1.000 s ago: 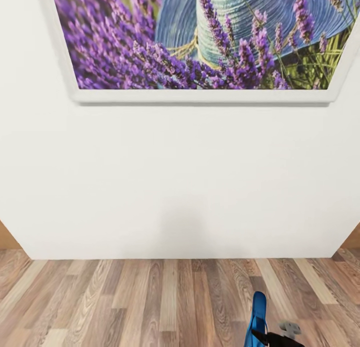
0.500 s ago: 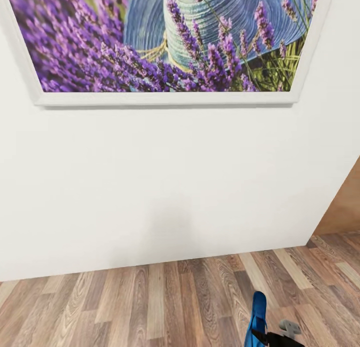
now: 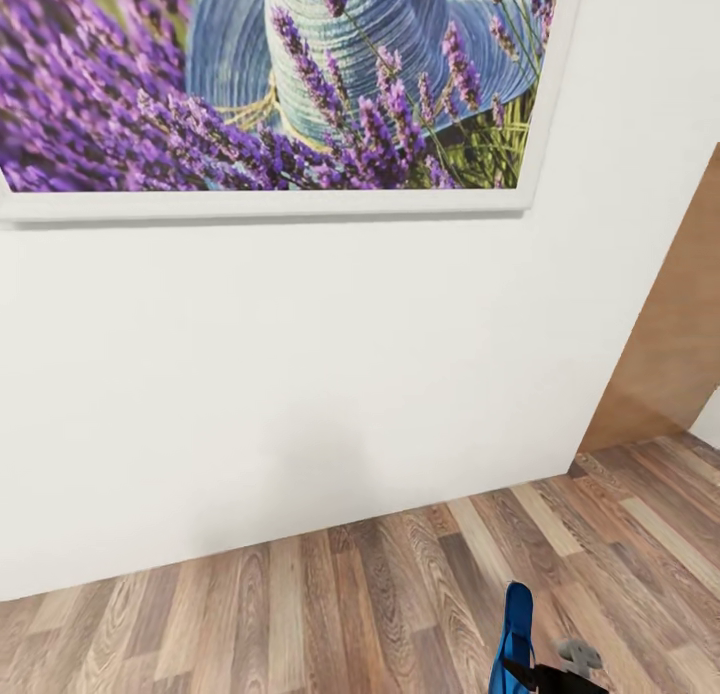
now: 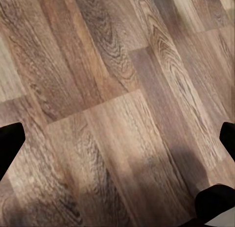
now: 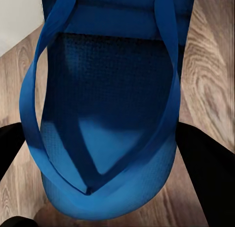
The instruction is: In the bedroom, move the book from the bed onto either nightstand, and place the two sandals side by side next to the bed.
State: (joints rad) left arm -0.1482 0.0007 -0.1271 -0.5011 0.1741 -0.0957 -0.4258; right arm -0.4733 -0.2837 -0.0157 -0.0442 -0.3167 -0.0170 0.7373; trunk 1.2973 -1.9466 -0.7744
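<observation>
Right wrist view: right hand [image 5: 110, 153] pinches a blue sandal [image 5: 105, 104], one dark finger [image 5: 205, 168] at each edge of its sole, held above the plank floor [image 3: 330, 594]. Left hand [image 4: 117, 143] is spread wide over bare floorboards. Beyond, white wall [image 3: 300, 374] and lavender picture [image 3: 260, 84].

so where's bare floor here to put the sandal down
Bare wood floor runs along the white wall under the lavender picture, and continues right toward the brown door. Nothing crowds it; the sandal sits in the right gripper.
</observation>
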